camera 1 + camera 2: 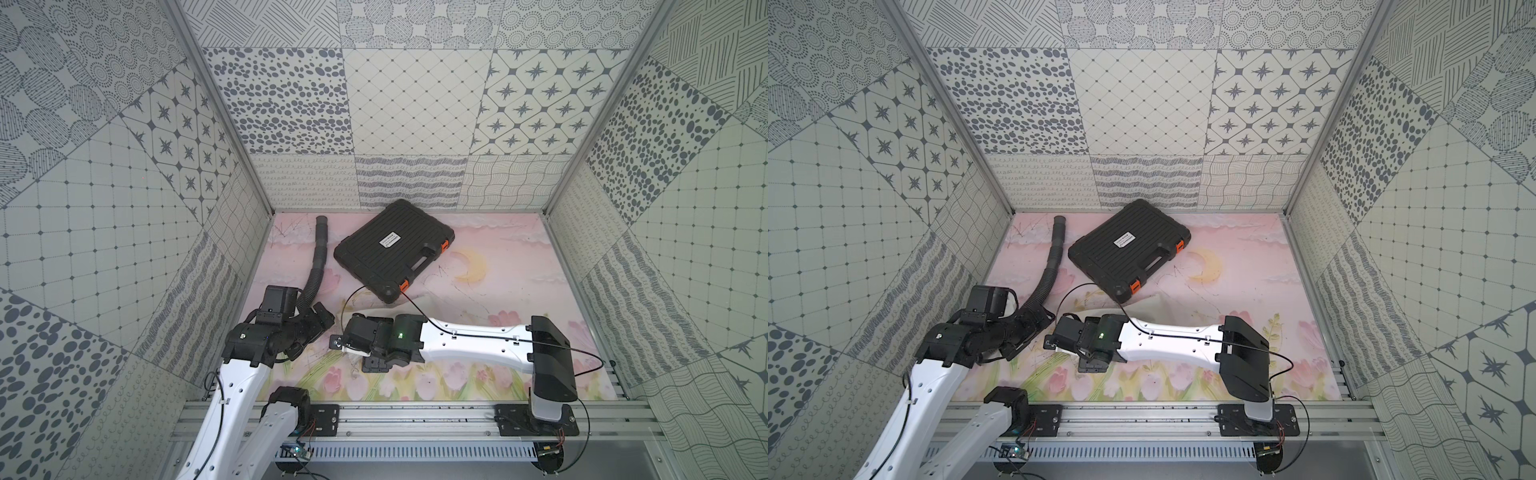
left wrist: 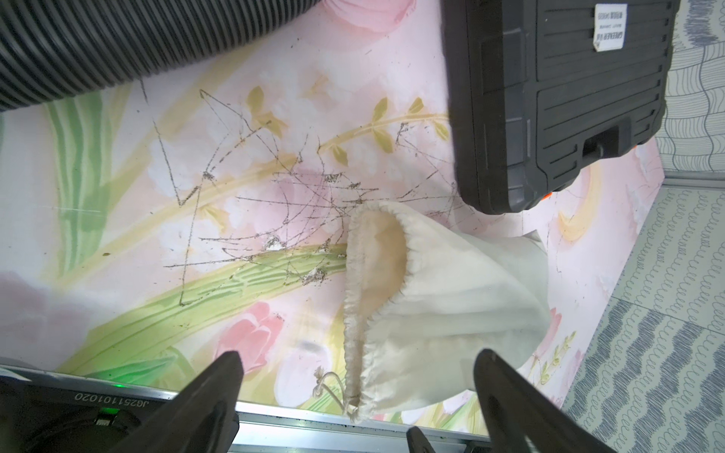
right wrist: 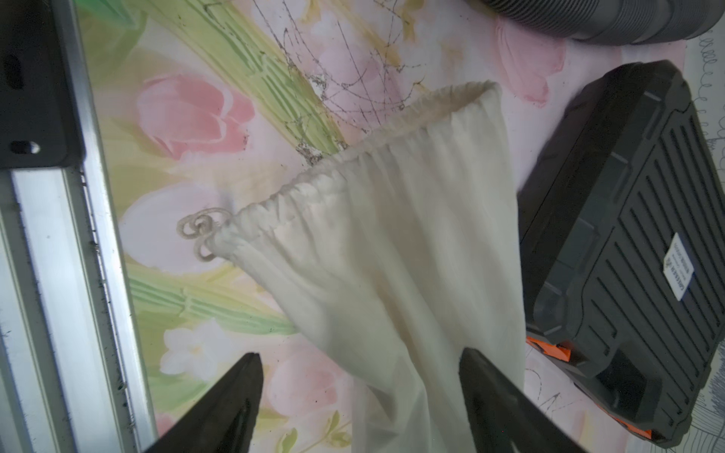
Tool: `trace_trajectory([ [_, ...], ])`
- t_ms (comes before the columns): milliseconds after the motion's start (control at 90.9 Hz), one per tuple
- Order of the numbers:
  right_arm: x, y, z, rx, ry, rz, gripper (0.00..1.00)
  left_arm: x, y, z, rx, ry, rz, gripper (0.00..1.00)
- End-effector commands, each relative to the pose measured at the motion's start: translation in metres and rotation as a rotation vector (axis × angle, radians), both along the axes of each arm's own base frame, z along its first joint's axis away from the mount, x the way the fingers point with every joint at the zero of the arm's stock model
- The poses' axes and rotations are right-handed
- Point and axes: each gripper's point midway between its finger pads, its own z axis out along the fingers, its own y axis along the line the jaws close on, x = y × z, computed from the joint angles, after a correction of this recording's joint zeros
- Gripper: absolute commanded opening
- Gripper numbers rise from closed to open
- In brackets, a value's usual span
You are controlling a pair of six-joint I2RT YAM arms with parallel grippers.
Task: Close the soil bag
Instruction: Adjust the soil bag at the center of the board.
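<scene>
Gripping the cord (image 3: 200, 231), not the cloth, is what this step needs imo. The soil bag (image 2: 451, 313) lies on its side on the worktop (image 2: 235, 137), just beside a corner of the black case (image 2: 557, 98), mouth gaping open. The cord's knot sticks out at the mouth's end nearest the front rail (image 3: 59, 274). The left end effector (image 2: 359, 355) is spread wide & empty. The right end effector (image 3: 361, 353) has jaws apart w/ bag cloth running between them, nothing pinched yet. Best bet: R pins the neck just behind the hem, L takes the knot & pulls straight along the hem, slowly, so the channel gathers evenly w/o dragging the bag.
</scene>
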Motion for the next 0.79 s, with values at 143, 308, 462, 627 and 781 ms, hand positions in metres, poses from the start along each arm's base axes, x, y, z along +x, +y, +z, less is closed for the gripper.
trace_trajectory([
  [143,0.014,0.013,-0.018,-0.033,-0.112,0.04,0.73,-0.009,-0.002,-0.005,-0.012,0.046,0.002,0.96],
  [308,0.018,0.018,-0.024,-0.029,-0.132,0.041,0.59,-0.009,-0.002,-0.005,-0.011,0.049,0.002,0.96],
  [462,0.02,0.019,-0.021,-0.004,-0.139,0.01,0.16,-0.008,-0.001,-0.006,-0.01,0.052,0.003,0.96],
  [627,0.02,0.013,-0.007,0.047,-0.137,-0.012,0.0,-0.002,-0.002,-0.008,-0.017,0.054,0.004,0.96],
  [781,0.03,-0.007,0.026,0.169,-0.087,-0.118,0.0,0.01,-0.006,-0.003,-0.038,0.01,-0.006,0.96],
])
